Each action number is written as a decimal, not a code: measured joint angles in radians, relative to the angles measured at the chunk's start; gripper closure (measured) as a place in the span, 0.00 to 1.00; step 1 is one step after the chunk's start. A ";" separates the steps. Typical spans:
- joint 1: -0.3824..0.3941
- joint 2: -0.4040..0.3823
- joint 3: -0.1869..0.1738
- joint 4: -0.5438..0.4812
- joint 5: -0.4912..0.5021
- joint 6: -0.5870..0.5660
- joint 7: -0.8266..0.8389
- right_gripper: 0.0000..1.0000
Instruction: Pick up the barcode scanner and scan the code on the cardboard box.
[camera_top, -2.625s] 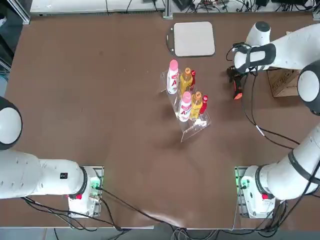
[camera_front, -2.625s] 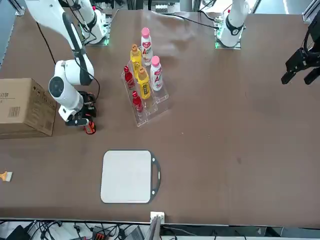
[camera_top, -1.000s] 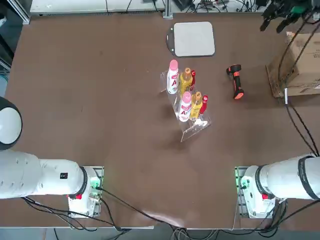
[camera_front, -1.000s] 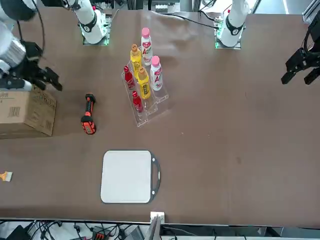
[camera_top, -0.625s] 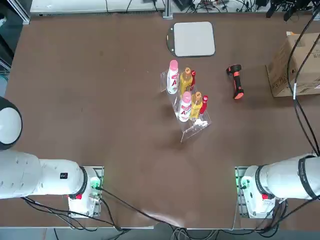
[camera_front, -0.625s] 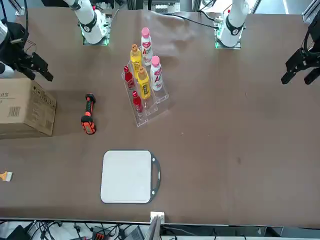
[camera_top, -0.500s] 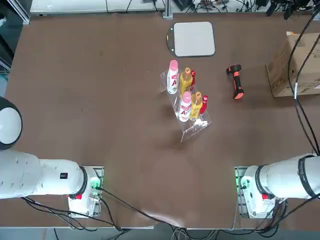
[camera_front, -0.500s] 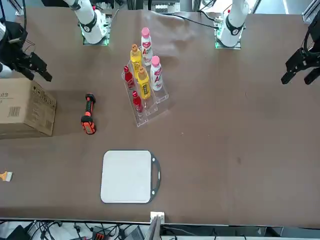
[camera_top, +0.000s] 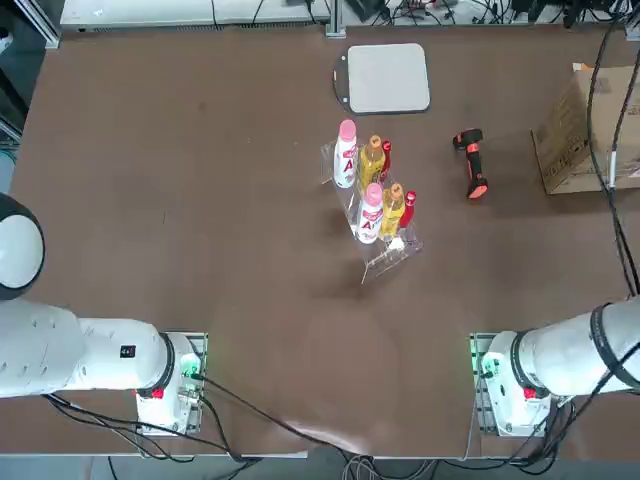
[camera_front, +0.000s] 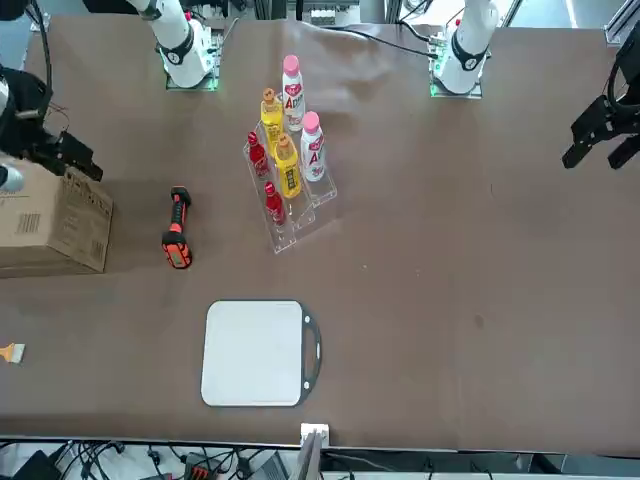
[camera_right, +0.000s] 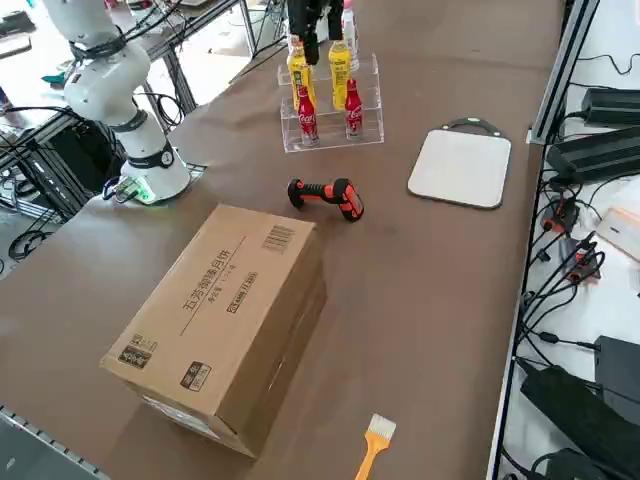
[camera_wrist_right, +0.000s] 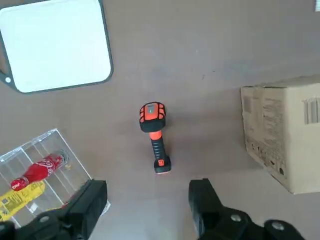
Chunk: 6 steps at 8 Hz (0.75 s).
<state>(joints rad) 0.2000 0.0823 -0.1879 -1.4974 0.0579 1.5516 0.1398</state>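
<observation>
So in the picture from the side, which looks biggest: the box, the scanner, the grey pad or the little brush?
1. cardboard box, though it is nearest the camera
2. grey pad
3. barcode scanner
4. brush, close to the scanner in length but much thinner

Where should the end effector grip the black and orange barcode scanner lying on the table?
Grip the black and orange barcode scanner across its narrow black handle, descending from above: it lies flat with clear table on both sides, and the open right end effector already hangs above it.

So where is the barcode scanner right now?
The barcode scanner lies flat on the table in the top view's right half, between the clear bottle rack and the cardboard box, with nothing gripping it.
</observation>
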 joint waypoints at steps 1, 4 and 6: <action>0.000 0.021 0.000 0.031 -0.001 -0.006 0.000 0.00; -0.005 0.073 -0.003 0.108 -0.001 -0.019 -0.001 0.00; -0.007 0.081 -0.004 0.119 -0.001 -0.021 -0.001 0.00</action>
<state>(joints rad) 0.1932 0.1635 -0.1919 -1.3787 0.0569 1.5307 0.1388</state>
